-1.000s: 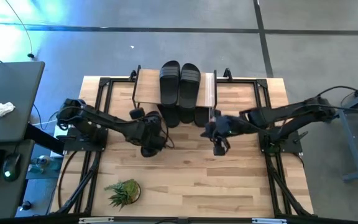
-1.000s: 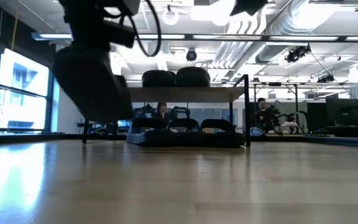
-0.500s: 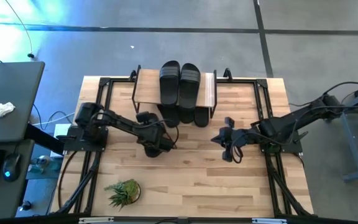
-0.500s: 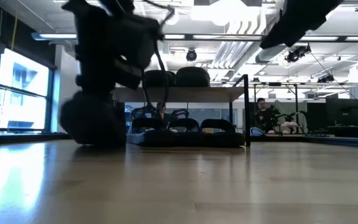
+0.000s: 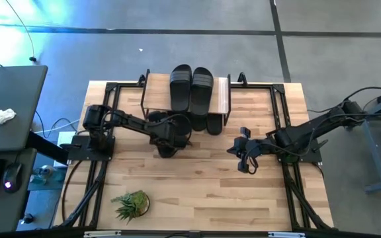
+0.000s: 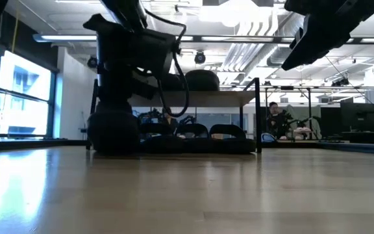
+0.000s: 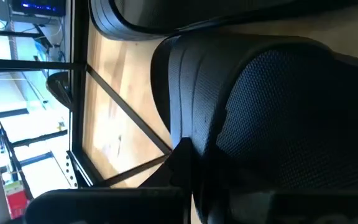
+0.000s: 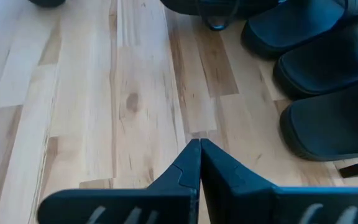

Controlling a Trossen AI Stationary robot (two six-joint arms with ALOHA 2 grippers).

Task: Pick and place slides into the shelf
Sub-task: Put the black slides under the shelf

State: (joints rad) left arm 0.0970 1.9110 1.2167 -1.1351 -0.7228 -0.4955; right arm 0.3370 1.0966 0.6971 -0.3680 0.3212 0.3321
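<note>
A light wood-plank worktop (image 5: 197, 192) is seen on a grey concrete floor, with a dark desk (image 5: 8, 112) to its left bearing a crumpled white cloth (image 5: 2, 117). A small potted plant (image 5: 131, 203) stands near the worktop's front left corner. In the low view an open workspace with ceiling ducts and a seated person (image 6: 279, 120) is visible beyond.

The shelf (image 5: 185, 92) stands at the back centre. Two slides (image 5: 191, 88) lie side by side on its top plank, and further slides (image 5: 207, 123) are lined up underneath, their heels protruding.

The left tool (image 5: 167, 139) is placed just before the shelf's lower tier; its fingers are closed on a slide (image 7: 260, 106), seen pressed beside the others already there. The right tool (image 5: 245, 157) is held above bare worktop right of the shelf, fingers (image 8: 194, 163) pressed together and empty.

Compared with half a second ago, the left tool has been advanced toward the shelf, while the right tool has barely shifted.
</note>
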